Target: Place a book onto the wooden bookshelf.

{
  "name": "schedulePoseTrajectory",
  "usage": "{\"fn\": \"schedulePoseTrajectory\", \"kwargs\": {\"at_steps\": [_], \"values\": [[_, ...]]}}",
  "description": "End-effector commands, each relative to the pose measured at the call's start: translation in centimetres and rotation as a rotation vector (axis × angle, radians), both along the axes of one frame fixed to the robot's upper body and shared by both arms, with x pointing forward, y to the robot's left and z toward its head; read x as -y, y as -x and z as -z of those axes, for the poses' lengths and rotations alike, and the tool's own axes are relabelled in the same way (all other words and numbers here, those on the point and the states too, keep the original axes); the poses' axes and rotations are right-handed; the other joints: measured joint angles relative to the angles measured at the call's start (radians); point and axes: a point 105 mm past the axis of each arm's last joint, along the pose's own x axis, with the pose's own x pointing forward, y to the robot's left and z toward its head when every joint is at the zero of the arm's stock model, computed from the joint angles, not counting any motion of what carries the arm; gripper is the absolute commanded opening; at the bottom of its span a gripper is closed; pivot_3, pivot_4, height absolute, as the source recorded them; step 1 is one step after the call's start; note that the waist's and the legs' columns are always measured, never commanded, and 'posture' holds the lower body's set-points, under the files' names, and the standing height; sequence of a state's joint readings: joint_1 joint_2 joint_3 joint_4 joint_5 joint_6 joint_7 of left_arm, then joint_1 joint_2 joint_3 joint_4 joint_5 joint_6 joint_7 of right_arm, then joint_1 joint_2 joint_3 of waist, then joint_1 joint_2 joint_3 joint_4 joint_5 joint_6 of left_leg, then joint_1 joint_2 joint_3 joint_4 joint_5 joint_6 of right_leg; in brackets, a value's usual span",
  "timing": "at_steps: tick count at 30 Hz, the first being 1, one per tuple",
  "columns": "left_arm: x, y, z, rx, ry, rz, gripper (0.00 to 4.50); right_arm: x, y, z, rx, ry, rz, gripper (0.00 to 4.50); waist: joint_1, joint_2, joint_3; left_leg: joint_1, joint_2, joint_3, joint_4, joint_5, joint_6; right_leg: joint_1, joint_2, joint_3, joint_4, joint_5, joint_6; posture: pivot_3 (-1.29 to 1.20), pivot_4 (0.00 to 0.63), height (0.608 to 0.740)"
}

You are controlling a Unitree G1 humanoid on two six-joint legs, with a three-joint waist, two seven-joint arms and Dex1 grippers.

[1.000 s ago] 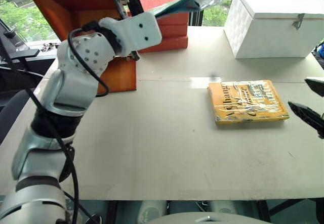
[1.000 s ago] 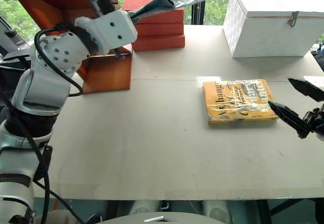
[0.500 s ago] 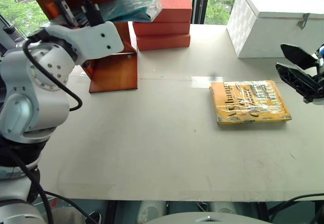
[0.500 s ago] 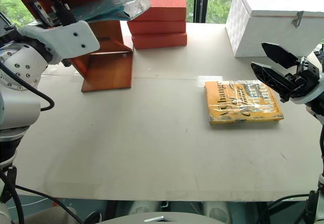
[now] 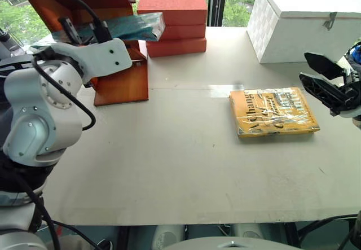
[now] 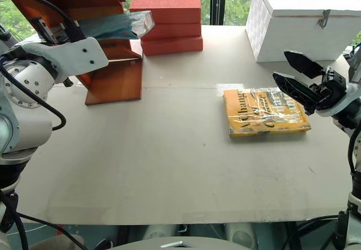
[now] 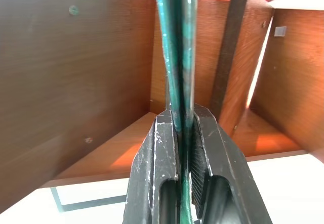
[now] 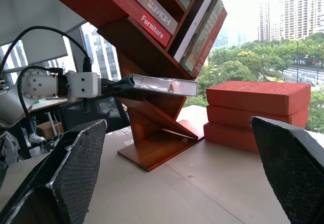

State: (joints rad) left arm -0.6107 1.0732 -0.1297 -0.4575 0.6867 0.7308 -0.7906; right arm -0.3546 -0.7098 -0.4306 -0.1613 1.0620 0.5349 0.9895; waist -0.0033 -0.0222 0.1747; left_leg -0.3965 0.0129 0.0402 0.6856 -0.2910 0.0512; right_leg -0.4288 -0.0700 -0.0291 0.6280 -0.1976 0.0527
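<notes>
Left gripper [image 7: 181, 133] clamps the book [image 6: 115, 24] level at eleven o'clock, inside the bookshelf [image 6: 113, 80]; right gripper [image 6: 302, 79] gapes wide at three o'clock, an orange-yellow book on the table [image 6: 169, 159] between; right wrist view reveals shelved books [image 8: 152, 6].

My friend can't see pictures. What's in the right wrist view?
The left gripper holds a teal book flat beside a tilted wooden bookshelf with other books in it. Red blocks sit stacked on the table nearby.

The left arm [image 5: 39, 109] has rounded silver-white shells with screw holes and a looping black cable; both grippers have ribbed black fingers [image 8: 61, 176].
</notes>
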Motion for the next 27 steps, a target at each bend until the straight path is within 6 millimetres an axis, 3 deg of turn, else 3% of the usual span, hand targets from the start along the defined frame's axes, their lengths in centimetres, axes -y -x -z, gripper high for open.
{"fn": "schedulePoseTrajectory", "kwargs": {"at_steps": [1,3,4,9,12,27], "values": [[-1.2,0.2,-0.9,0.037,0.023,-0.058,0.01,0.2,0.9,-1.0,0.063,0.006,0.017,4.5,-0.002,0.0,0.0,0.0,0.0,0.0,0.0,0.0,0.0,0.0,0.0,0.0,0.0,0.0,0.0,0.0,0.15,0.74],[-1.4,0.2,-1.0,0.04,0.031,-0.066,0.81,0.2,1.0,-0.9,0.063,0.004,0.023,4.5,-0.003,0.0,0.0,0.0,0.001,0.0,0.0,0.0,0.0,0.0,0.0,0.0,0.0,0.0,0.0,0.0,0.15,0.74],[-1.5,0.2,-1.0,0.038,0.042,-0.07,0.98,0.3,1.1,-0.9,0.062,0.005,0.027,4.5,-0.003,0.0,0.0,0.0,0.002,0.0,0.0,0.0,0.0,0.0,0.0,0.0,0.0,0.0,0.0,0.0,0.15,0.74],[-1.7,0.1,-0.7,0.037,0.061,-0.081,3.36,0.4,1.1,-0.7,0.06,0.004,0.034,4.5,0.003,0.0,0.0,0.0,0.002,0.001,0.001,0.0,0.0,0.0,0.0,0.0,0.0,0.0,0.0,0.0,0.15,0.74],[-2.2,0.3,-0.5,0.048,0.056,-0.106,4.45,0.6,0.9,-0.7,0.06,0.006,0.033,4.5,0.006,0.0,0.0,0.0,0.002,0.001,0.001,0.0,0.0,0.0,0.0,0.001,0.0,0.0,0.0,0.0,0.15,0.74],[-1.6,2.3,-2.8,0.197,0.139,-0.049,4.45,1.0,0.2,-0.4,0.063,0.008,0.023,4.5,0.018,0.0,0.0,0.0,0.002,0.001,0.001,0.0,-0.001,0.0,-0.001,0.0,0.0,0.0,0.0,0.0,0.15,0.74]]}}
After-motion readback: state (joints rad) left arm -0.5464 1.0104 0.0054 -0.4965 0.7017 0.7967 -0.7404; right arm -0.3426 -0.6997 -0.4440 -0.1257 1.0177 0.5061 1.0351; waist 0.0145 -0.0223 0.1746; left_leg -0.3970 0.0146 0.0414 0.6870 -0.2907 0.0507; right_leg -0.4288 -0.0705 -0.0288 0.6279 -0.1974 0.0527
